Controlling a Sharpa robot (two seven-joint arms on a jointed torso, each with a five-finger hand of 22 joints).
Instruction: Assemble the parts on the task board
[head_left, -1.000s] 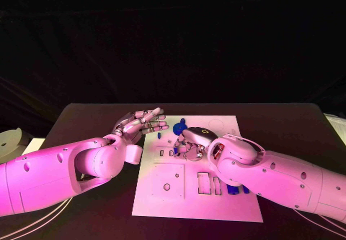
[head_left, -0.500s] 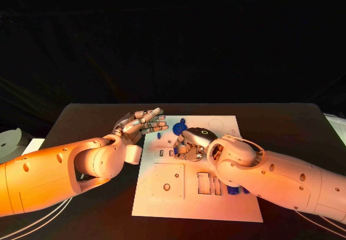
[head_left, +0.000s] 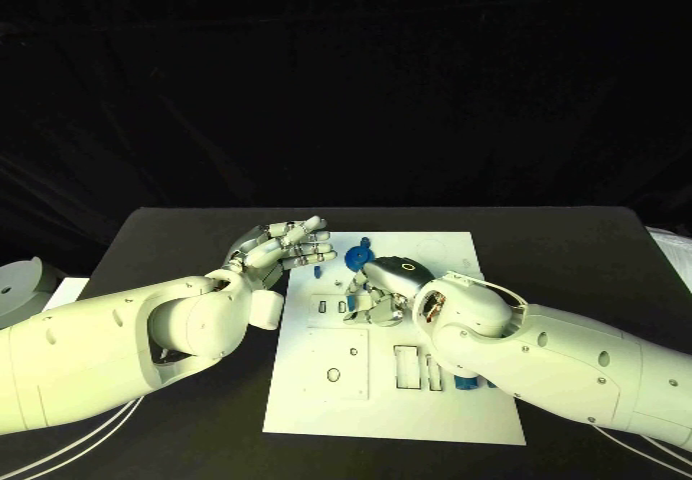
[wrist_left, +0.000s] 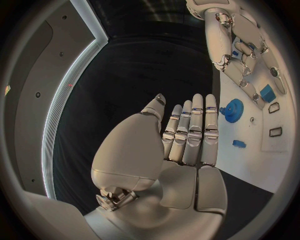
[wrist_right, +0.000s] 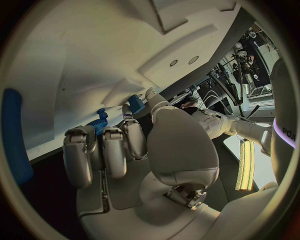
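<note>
White and flat, the rectangular task board (head_left: 378, 385) lies on the black table (head_left: 577, 250) between the two arms, its surface cut with small rectangular slots and round holes. The left hand (head_left: 283, 246), silver and many-fingered, hangs just off the board's far left corner with its palm turned sideways and its fingers straight and side by side, the thumb standing apart; it holds nothing and touches nothing. In the left wrist view that hand (wrist_left: 181, 140) shows the same flat, empty pose, with a blue gear-shaped part (wrist_left: 234, 109) lying on the board just past its fingertips and a small blue block part (wrist_left: 267, 93) further along under the other hand.

The right hand (head_left: 378, 290) is bent down over the board's upper middle, knuckles up, fingers curled towards the plate. From the right wrist view its fingers (wrist_right: 103, 150) lie close together and curl in towards the board, with a small blue part (wrist_right: 135, 103) at their tips; whether they pinch it or only touch it I cannot tell. A long blue part (head_left: 464, 381) lies on the board beside the right forearm, near the slots.
</note>
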